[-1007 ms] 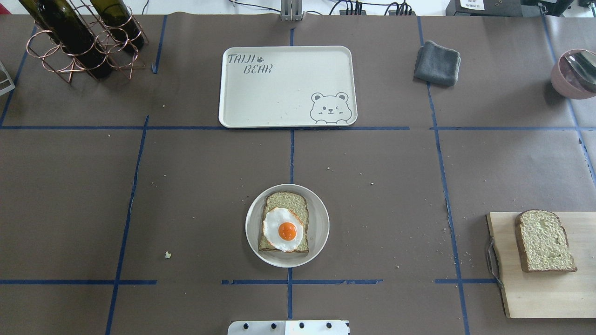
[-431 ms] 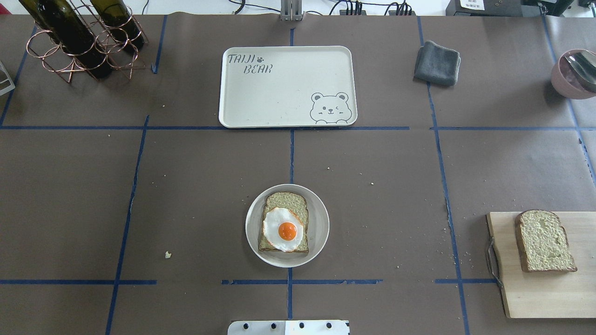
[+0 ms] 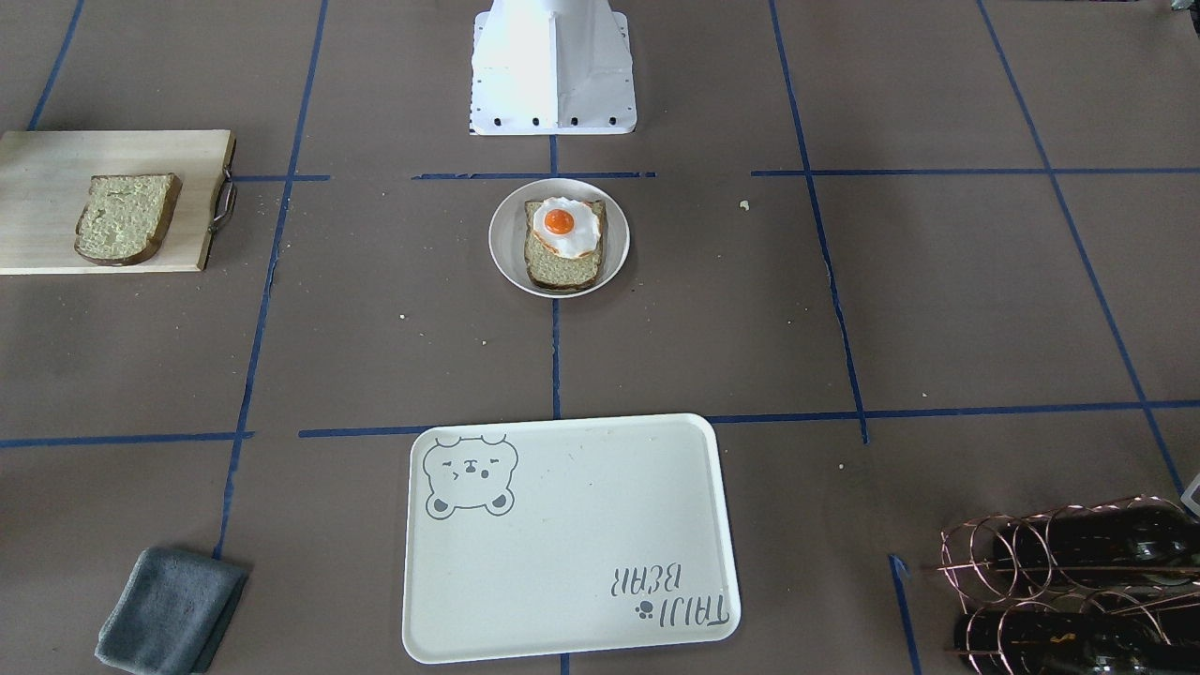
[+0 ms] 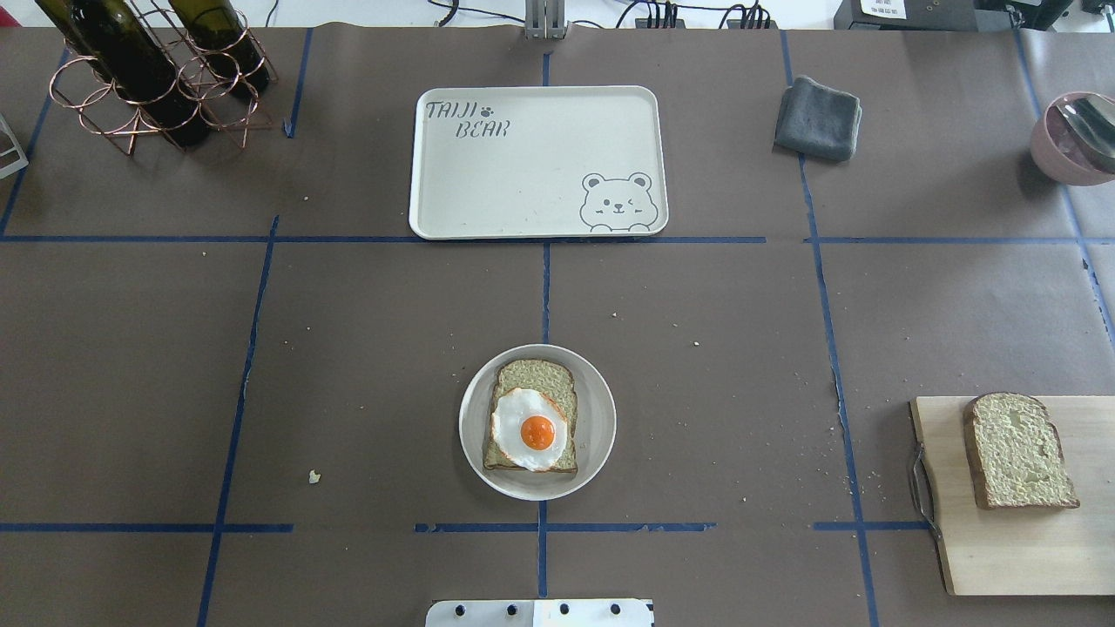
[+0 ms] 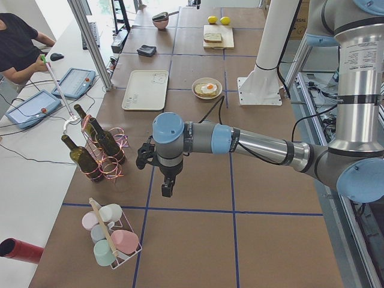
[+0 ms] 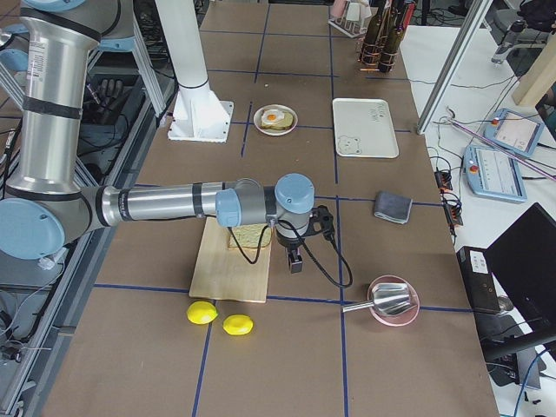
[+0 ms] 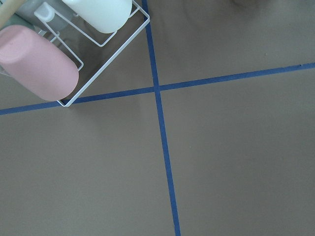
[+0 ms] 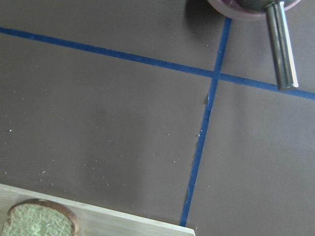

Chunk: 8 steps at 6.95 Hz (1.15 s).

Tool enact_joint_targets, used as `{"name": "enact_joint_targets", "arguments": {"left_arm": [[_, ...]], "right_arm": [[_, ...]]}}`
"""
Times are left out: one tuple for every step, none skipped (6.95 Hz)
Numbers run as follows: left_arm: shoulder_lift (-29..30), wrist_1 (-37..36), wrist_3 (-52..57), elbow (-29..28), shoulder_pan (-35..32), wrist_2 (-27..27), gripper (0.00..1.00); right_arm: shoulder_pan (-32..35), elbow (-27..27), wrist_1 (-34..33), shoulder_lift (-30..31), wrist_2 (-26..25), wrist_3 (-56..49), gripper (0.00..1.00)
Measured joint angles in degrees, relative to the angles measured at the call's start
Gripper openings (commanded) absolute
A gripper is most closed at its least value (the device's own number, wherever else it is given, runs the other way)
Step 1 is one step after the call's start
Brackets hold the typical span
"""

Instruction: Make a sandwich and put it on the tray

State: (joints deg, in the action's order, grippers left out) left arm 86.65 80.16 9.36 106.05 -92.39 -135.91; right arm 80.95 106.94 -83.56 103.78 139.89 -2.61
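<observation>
Brown table [image 4: 348, 348], egg-topped bread [image 4: 536, 376] well apart from both jaws.

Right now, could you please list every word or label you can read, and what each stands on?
"TAIJI BEAR", grey, beside a paw print: on a corner of the tray.
The white label on the black box: too small to read.

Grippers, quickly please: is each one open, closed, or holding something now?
Left gripper: cannot be told; only a side view shows it.
Right gripper: cannot be told; only a side view shows it.
</observation>
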Motion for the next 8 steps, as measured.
{"name": "enact_joint_targets", "arguments": {"left_arm": [[-0.1, 1.5, 0.2, -0.4, 0.1, -2.3, 1.00], [-0.3, 3.2, 0.3, -0.6, 0.2, -4.0, 1.00], [-0.4, 4.1, 0.4, -0.7, 0.2, -4.7, 1.00], [-0.5, 4.7, 0.4, -0.6, 0.3, -4.9, 1.00], [-0.5, 5.4, 0.4, -0.6, 0.3, -5.0, 1.00], [-0.5, 6.0, 0.3, -0.6, 0.3, -5.1, 1.00], [-0.5, 6.3, 0.2, -0.6, 0.3, -5.1, 1.00], [-0.5, 6.4, 0.2, -0.6, 0.3, -5.1, 1.00]], "right_arm": [[-3.8, 0.2, 7.3, 3.0, 1.3, 7.7, 1.00], [-9.6, 0.1, 16.6, 5.7, -0.5, 19.7, 1.00], [-15.5, 0.0, 25.3, 7.7, -3.7, 31.4, 0.99], [-20.5, -0.9, 32.1, 8.7, -6.7, 40.9, 0.93], [-23.8, -3.1, 38.6, 9.3, -9.2, 47.5, 0.91], [-25.6, -6.7, 46.1, 9.8, -11.0, 52.0, 0.87], [-26.6, -9.7, 51.2, 9.9, -11.8, 55.1, 0.73], [-27.4, -11.1, 53.5, 10.0, -12.1, 57.2, 0.54]]}}
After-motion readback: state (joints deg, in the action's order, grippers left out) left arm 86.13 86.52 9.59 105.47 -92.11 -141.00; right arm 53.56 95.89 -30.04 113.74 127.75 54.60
